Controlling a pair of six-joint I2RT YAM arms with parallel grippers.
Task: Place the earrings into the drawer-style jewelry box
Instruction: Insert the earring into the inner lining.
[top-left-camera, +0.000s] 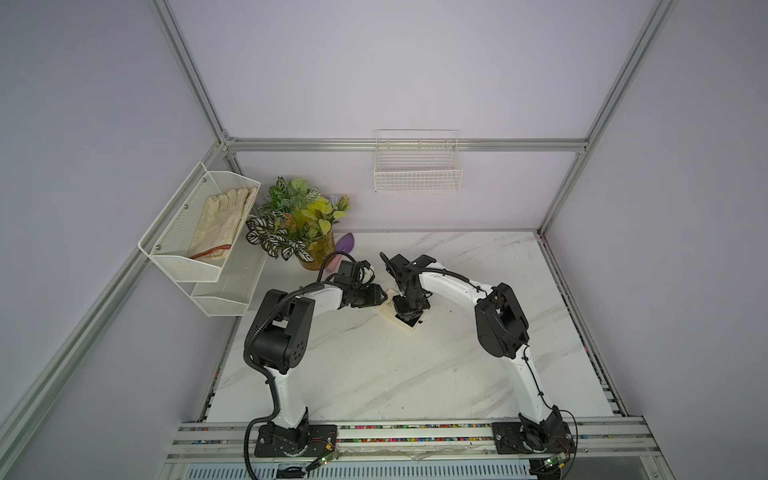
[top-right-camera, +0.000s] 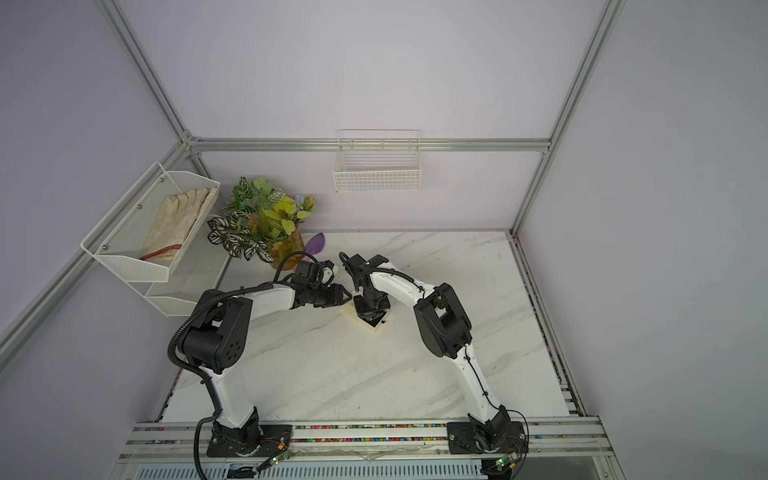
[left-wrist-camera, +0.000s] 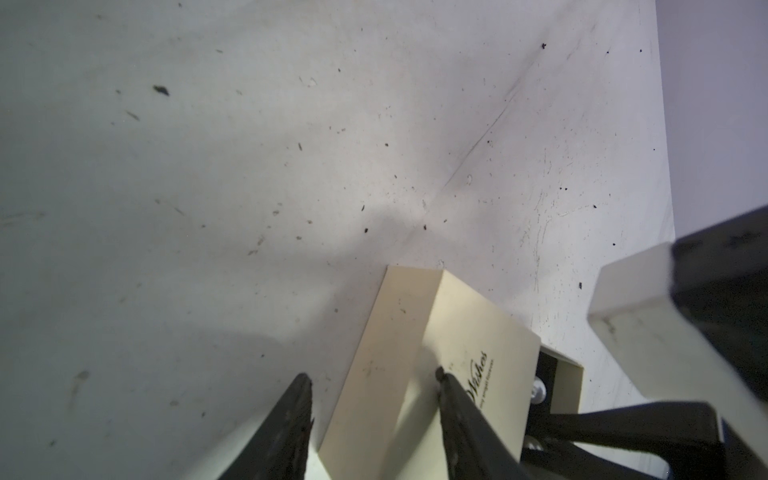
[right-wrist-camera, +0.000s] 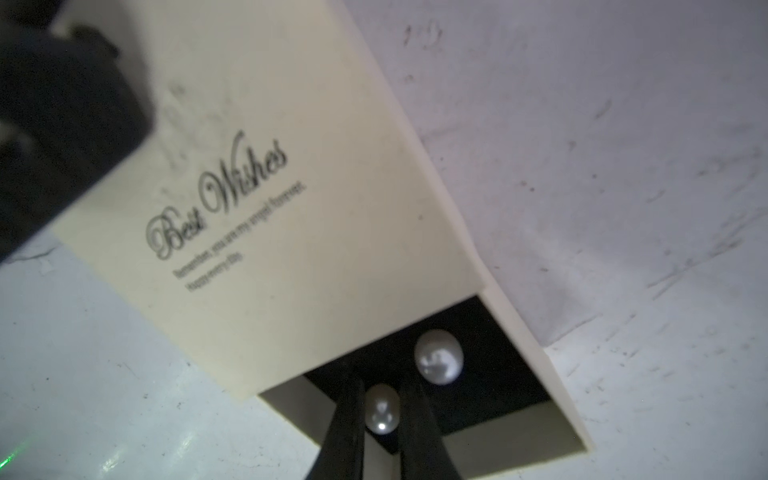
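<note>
The cream jewelry box (right-wrist-camera: 291, 166), lettered "Best Wishes", lies mid-table (top-left-camera: 390, 309) with its black-lined tray (right-wrist-camera: 498, 365) slid partly out. One pearly earring (right-wrist-camera: 438, 356) rests in the tray. My right gripper (right-wrist-camera: 380, 392) points down over the tray, shut on the other earring (right-wrist-camera: 382, 409). My left gripper (left-wrist-camera: 372, 376) reaches in from the left (top-left-camera: 380, 296) and clamps the box's near corner (left-wrist-camera: 415, 324): one finger lies along the box's side, the other rests on the lid. In both top views the earrings are hidden by the right wrist (top-right-camera: 372, 303).
A potted plant (top-left-camera: 299, 224) and a purple object (top-left-camera: 345, 243) stand at the back left of the marble table (top-left-camera: 374, 374). A mesh shelf holding gloves (top-left-camera: 199, 224) hangs on the left wall. A wire basket (top-left-camera: 417, 166) hangs on the back wall.
</note>
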